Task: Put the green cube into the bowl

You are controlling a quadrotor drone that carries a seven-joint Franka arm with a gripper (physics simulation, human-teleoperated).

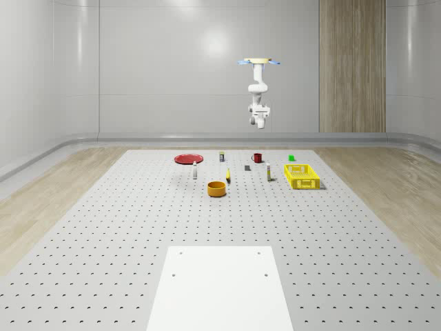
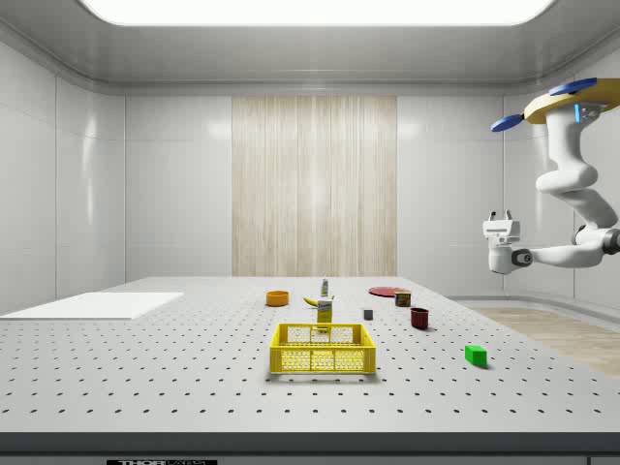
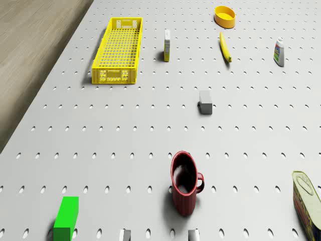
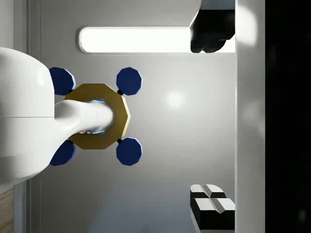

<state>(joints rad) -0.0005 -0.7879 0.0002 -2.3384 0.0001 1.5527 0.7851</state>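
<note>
Lying flat on the perforated grey table (image 1: 103, 227), the green cube (image 3: 66, 217) was a plain, sharp-edged block well beyond one short end of the yellow crate (image 3: 118, 50), apart from it and touching nothing. The crate was a long lattice-walled tray of plastic. Well off from the crate's long side sat the orange bowl (image 3: 225, 16), round and smooth. Between bowl and crate lay a slim banana (image 3: 225, 46) and a small upright carton (image 3: 167, 45) whose label I could not read. A glossy dark-red mug (image 3: 184, 183) stood near the cube, farther from the crate. A printed tin (image 3: 307, 201) was cut off at the frame's edge, its writing illegible.

High over the table's edge past the crate's cube end, the drone (image 2: 572, 102) hovered on blue rotors, its white arm folded. The gripper (image 2: 502, 215) pointed upward with its fingers apart, holding nothing.
</note>
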